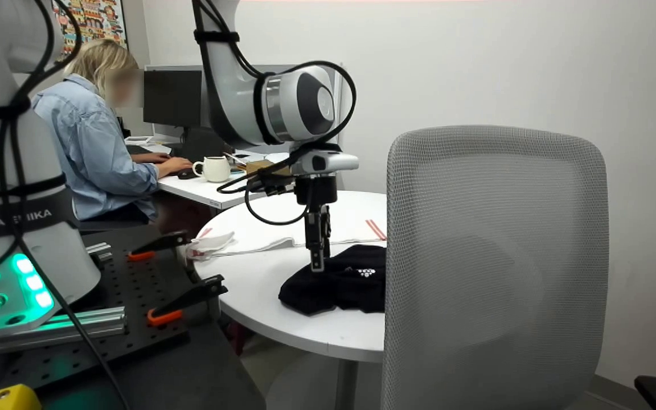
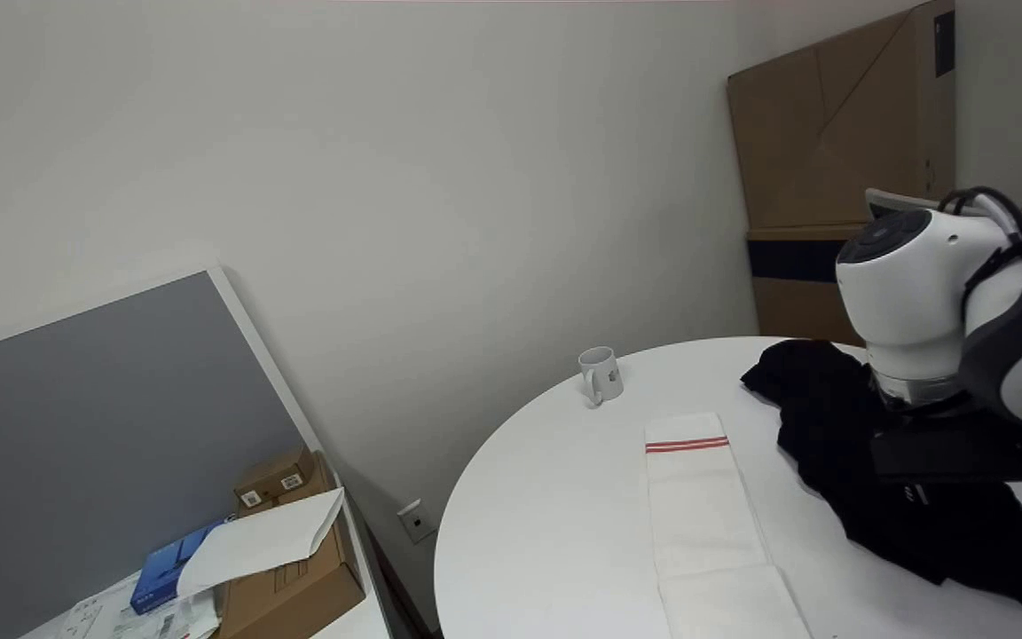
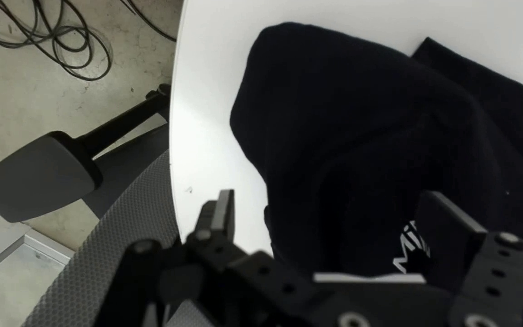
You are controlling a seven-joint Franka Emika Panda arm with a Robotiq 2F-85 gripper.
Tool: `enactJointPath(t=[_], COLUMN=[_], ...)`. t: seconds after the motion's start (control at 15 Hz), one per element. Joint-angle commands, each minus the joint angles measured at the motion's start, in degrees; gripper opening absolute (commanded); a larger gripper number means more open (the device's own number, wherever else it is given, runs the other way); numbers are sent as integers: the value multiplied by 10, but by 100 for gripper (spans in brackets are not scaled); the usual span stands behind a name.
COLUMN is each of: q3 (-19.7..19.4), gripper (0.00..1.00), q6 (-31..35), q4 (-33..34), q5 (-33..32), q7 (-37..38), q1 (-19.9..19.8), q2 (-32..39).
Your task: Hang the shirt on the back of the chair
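The black shirt [image 1: 333, 287] lies crumpled on the round white table, with white print on it. It also shows in an exterior view [image 2: 839, 461], partly behind the arm, and in the wrist view [image 3: 334, 113]. The grey mesh chair [image 1: 499, 256] stands at the table's edge and hides part of the shirt; its mesh back also shows in the wrist view [image 3: 143, 204]. My gripper [image 1: 318, 265] points down over the shirt. In the wrist view the gripper [image 3: 331, 195] is open, with shirt below and between the fingers. I cannot tell whether the fingertips touch the cloth.
A white cloth with red stripes [image 2: 706, 524] lies on the table [image 2: 529, 550] beside the shirt. A white mug [image 2: 601, 374] stands near the table's edge. The chair's armrest [image 3: 39, 177] sticks out. A person [image 1: 89, 131] sits at a desk behind.
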Motion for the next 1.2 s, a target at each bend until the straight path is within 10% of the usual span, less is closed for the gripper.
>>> enactJointPath(t=[0.0,0.67,1.13], q3=[-12,-19,-3], gripper=[75,5,1], q6=[11,56,65], q4=[46,20,-103], q5=[-36,-48,11], q7=[45,55,-38], q1=[18,4,-40], q2=[67,25,-181])
